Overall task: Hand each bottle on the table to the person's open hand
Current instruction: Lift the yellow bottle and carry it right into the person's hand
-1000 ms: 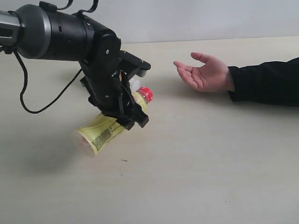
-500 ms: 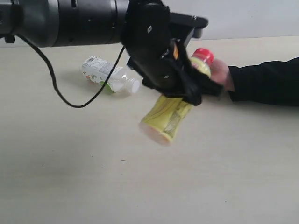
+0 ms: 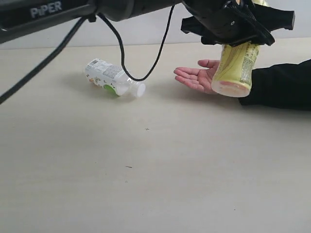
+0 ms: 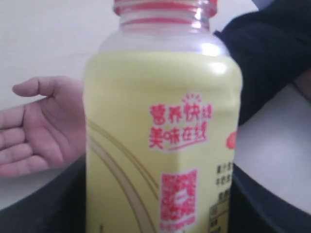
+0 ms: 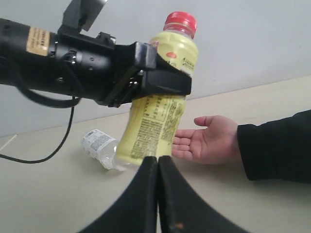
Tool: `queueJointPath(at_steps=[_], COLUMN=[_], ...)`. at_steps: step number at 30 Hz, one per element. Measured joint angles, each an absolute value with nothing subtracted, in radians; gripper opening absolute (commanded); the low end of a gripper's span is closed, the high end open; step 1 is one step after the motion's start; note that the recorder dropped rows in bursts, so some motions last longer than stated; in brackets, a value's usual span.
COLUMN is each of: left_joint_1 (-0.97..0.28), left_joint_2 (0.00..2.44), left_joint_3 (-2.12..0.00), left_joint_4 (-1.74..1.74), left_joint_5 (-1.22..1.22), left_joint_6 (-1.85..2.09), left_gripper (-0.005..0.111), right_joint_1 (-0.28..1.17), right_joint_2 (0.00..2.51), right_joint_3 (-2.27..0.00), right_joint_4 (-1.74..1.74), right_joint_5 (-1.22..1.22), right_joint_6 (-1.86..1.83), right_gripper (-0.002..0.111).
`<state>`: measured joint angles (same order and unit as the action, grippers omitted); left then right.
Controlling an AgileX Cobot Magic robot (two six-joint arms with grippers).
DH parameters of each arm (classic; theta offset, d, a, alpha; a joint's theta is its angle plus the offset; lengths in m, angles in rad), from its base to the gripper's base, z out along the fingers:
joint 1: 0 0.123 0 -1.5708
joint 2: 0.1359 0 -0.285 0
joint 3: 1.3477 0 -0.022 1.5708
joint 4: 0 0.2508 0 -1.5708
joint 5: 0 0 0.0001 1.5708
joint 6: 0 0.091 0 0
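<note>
My left end effector (image 3: 241, 38) grips the yellow bottle (image 3: 235, 68) in the air right by the person's open hand (image 3: 197, 77), not yet released; 1 white-cap bottle (image 3: 112, 77) lies on the worktop (image 3: 146, 170), and my right end effector (image 5: 158, 187) is closed & empty.

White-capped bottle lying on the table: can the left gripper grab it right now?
Probably not yet. The left gripper is full: it grips the yellow bottle up near the person's open hand. Nothing covers the white-capped bottle, though.
</note>
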<state>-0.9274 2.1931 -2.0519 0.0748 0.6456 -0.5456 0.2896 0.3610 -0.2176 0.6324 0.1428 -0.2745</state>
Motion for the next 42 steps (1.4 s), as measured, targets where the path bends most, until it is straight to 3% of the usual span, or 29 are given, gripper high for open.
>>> queueJointPath(at_steps=[18,36,39,42], left_joint_1=[-0.783,-0.756,-0.755,-0.755], left_joint_2=[2.526,2.562,2.562,2.562], left_joint_3=[-2.112,-2.112,-2.112,-2.113], left_joint_4=[0.071,0.064,0.063,0.063], left_joint_5=[0.186,0.130,0.134,0.140], left_joint_6=[-0.954,-1.060,-1.072,-1.091], left_gripper=[0.000,0.001,0.011,0.036], right_joint_1=[0.290,0.290,0.290,0.290], right_joint_2=[0.361,0.361,0.361,0.361], right_joint_3=[-0.218,-0.218,-0.218,-0.218], right_joint_4=[0.632,0.632,0.632,0.632], right_joint_5=[0.143,0.143,0.143,0.143], right_joint_6=[-0.275,-0.275,-0.275,-0.275], right_gripper=[0.000,0.000,0.000,0.000])
